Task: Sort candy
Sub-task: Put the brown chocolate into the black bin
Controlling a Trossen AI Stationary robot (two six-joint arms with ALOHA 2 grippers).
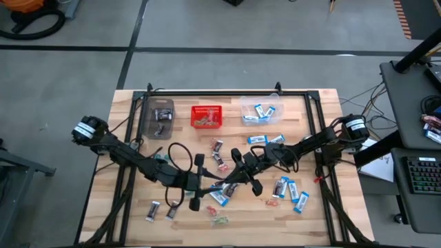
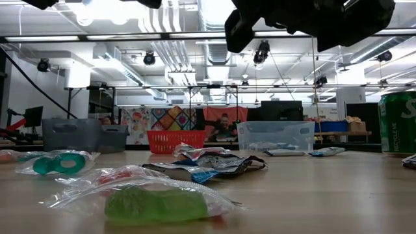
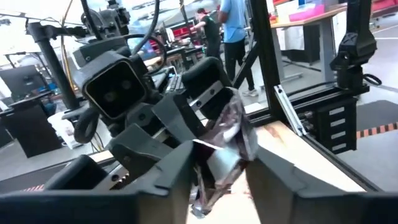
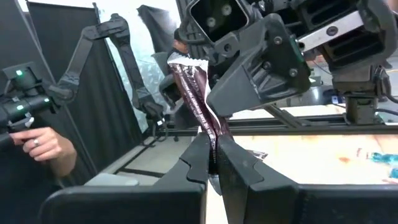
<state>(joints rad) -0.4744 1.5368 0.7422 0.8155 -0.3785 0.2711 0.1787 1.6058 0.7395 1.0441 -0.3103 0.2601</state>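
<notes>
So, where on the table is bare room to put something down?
Bare wood lies along the left edge, below the dark bin, and at the near right corner. The middle is crowded with candy and both arms.

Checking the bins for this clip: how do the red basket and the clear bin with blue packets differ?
The red basket is opaque mesh holding small mixed sweets; the clear bin is see-through and holds blue-and-white packets. The basket sits mid-row, the clear bin towards the right arm's side. Both stand along the table's far edge.

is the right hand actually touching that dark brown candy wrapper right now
Touching. The right wrist view shows the right hand shut on the dark brown candy wrapper, its fingers pinching the lower end with no gap.
</notes>
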